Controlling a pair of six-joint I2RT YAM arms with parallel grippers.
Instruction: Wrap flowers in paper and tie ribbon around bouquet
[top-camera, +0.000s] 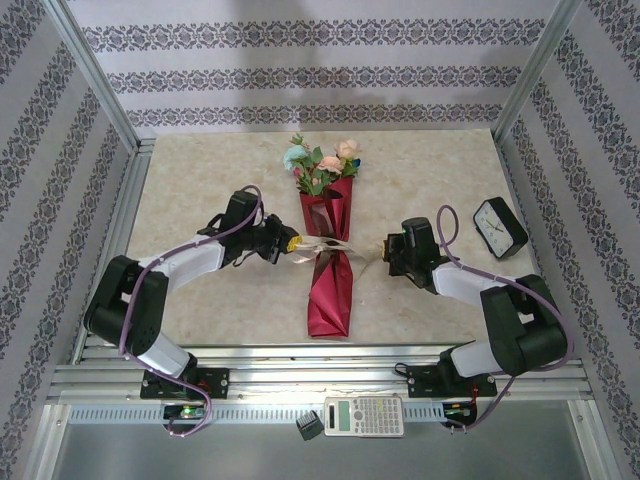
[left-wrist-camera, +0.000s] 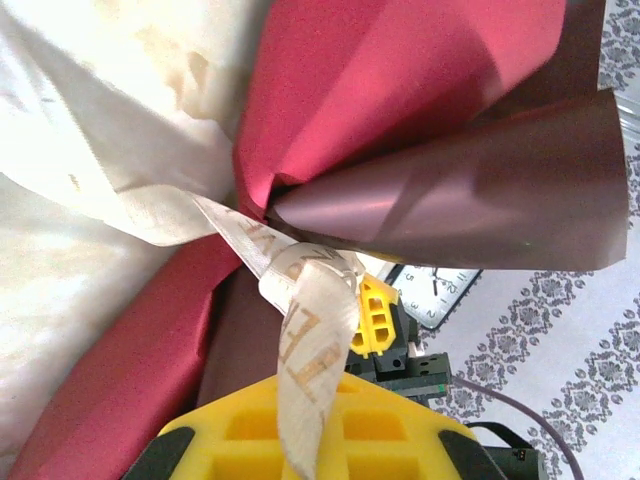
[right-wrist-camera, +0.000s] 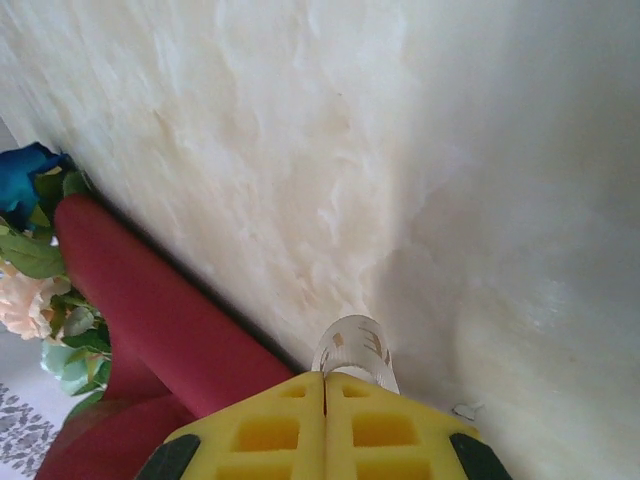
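The bouquet lies lengthwise in mid-table, its crimson paper (top-camera: 330, 285) forming a narrow cone with the flowers (top-camera: 322, 165) at the far end. The beige ribbon (top-camera: 325, 248) crosses the cone's waist. My left gripper (top-camera: 290, 243) sits just left of the cone, shut on the ribbon. In the left wrist view the ribbon (left-wrist-camera: 315, 340) runs from my gripper (left-wrist-camera: 310, 400) up to a knot against the paper (left-wrist-camera: 400, 90). My right gripper (top-camera: 388, 250) is just right of the cone, shut on a ribbon end. A small loop of ribbon (right-wrist-camera: 355, 350) pokes out of its closed tips (right-wrist-camera: 325, 380), beside the paper (right-wrist-camera: 170, 320) and the flowers (right-wrist-camera: 35, 270).
A black alarm clock (top-camera: 499, 227) stands on the table beyond my right arm, also seen as a clock (left-wrist-camera: 435, 295) past the bouquet. A calculator (top-camera: 364, 415) and a small black block (top-camera: 309, 428) lie on the rail in front. Patterned walls enclose the table.
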